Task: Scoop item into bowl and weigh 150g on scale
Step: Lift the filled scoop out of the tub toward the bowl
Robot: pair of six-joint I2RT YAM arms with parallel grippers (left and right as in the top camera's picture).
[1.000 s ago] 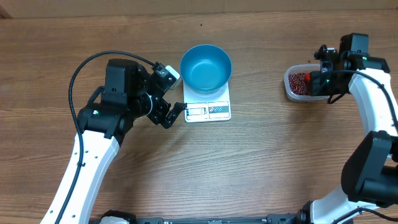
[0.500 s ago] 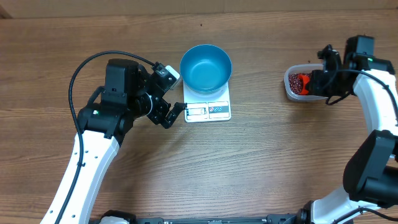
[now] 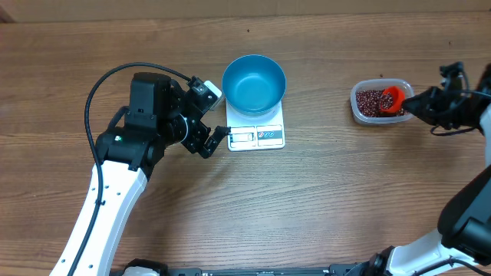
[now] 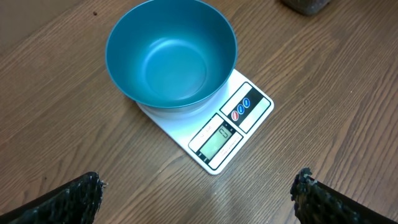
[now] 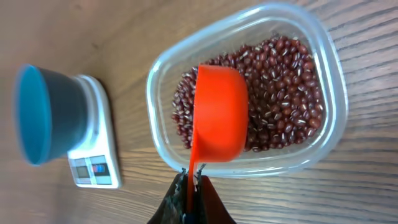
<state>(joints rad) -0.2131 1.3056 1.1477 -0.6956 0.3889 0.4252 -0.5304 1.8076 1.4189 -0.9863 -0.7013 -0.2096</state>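
The blue bowl [image 3: 254, 83] stands empty on the white scale [image 3: 258, 136]; both also show in the left wrist view, bowl [image 4: 171, 53] and scale [image 4: 239, 124]. My left gripper [image 3: 217, 116] is open just left of the scale, its fingertips [image 4: 87, 190] wide apart over bare wood. My right gripper [image 3: 418, 106] is shut on the handle of an orange scoop [image 5: 219, 112]. The scoop's cup hangs over the red-brown beans [image 5: 280, 81] in the clear tub [image 5: 326, 140]. Whether beans lie in the scoop does not show.
The tub [image 3: 359, 113] sits at the right of the wooden table, far from the scale. The left arm's black cable [image 3: 100, 84] loops above its wrist. From the right wrist, bowl [image 5: 34, 115] and scale [image 5: 99, 168] show at far left.
My right arm has drawn back to the right, to the tub's edge, and the orange scoop now shows over the tub's right part. The left arm, bowl and scale have not moved.
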